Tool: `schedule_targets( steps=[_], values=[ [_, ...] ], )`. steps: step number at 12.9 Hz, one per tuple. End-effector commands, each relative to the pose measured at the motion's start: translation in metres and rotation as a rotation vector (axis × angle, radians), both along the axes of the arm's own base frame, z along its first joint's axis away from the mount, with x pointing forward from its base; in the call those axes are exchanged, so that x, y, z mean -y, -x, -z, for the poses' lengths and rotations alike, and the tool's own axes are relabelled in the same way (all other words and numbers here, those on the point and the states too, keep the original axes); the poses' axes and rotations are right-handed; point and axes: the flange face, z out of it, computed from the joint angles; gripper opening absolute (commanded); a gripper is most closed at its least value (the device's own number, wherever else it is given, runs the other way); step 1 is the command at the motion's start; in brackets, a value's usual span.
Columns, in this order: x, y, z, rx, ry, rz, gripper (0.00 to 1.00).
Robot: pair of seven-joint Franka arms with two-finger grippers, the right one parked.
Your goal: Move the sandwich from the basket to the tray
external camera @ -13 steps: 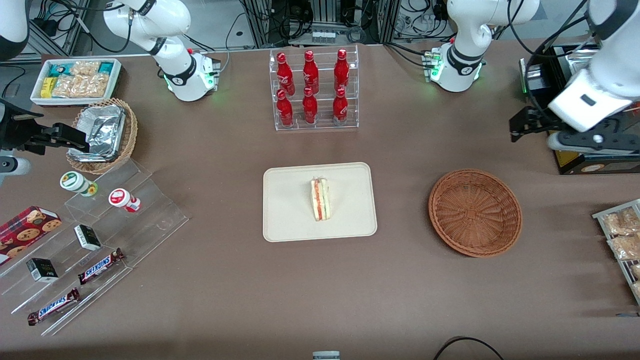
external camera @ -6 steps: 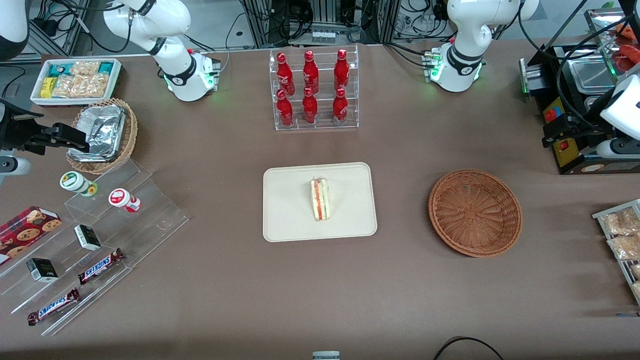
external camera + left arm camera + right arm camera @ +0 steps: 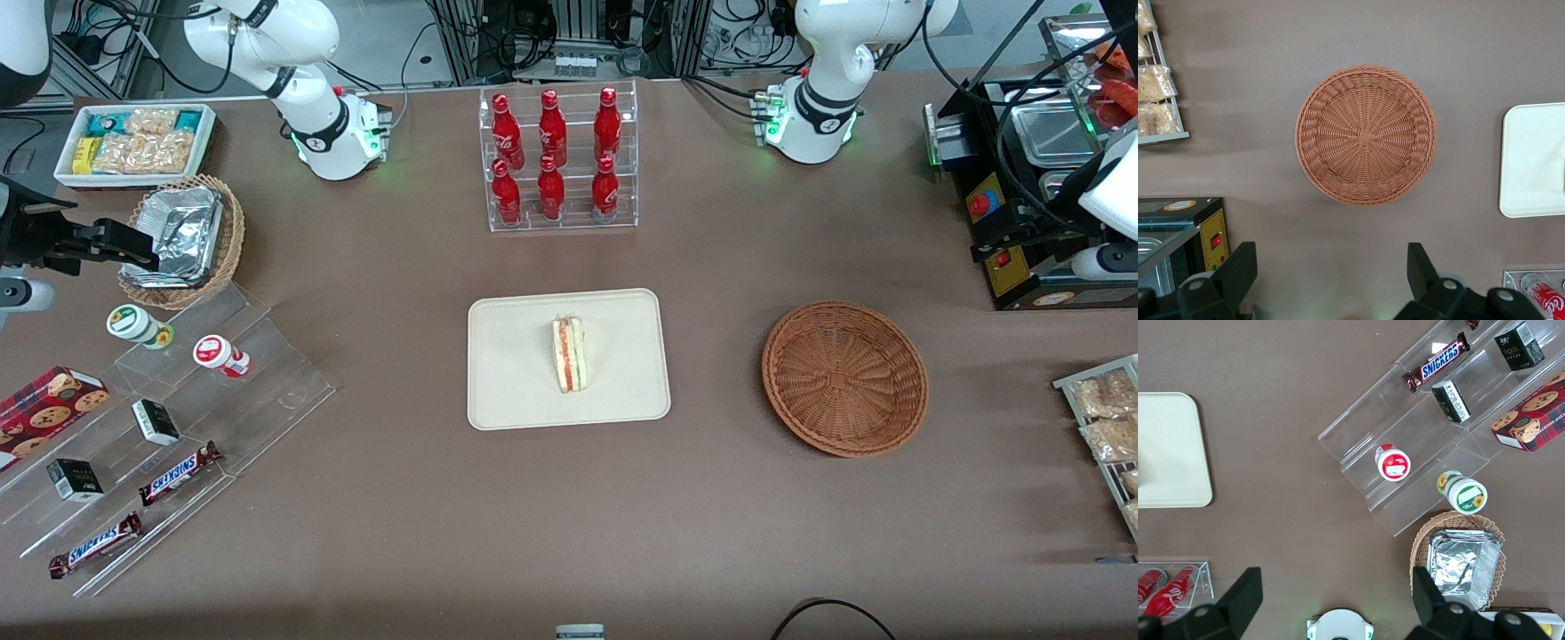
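Observation:
The sandwich [image 3: 570, 356], a wrapped wedge with red and green filling, lies on the middle of the beige tray [image 3: 516, 382]. The round reddish-brown wicker basket [image 3: 845, 378] stands empty beside the tray, toward the working arm's end of the table. My gripper [image 3: 1022, 242] hangs high near that end, above the black machine and farther from the front camera than the basket. In the left wrist view the gripper [image 3: 1331, 250] is open wide with nothing between its fingers, looking down on the basket [image 3: 1365, 135] and a corner of the tray [image 3: 1535, 160].
A clear rack of red bottles [image 3: 556, 160] stands farther from the front camera than the tray. A black machine with red buttons [image 3: 1000, 258] and a rack of snack bags [image 3: 1107, 427] are at the working arm's end. A clear stepped shelf with snacks [image 3: 169, 418] lies toward the parked arm's end.
My gripper has drawn back toward the working arm's end of the table, away from the basket. Sandwich, tray and basket have not moved.

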Motion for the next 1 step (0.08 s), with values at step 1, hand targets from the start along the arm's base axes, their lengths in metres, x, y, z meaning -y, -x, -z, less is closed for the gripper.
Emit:
schedule_targets(
  steps=[1],
  values=[
    [0.0015,-0.0002,-0.006,-0.008,0.002,0.008,0.99]
  ],
)
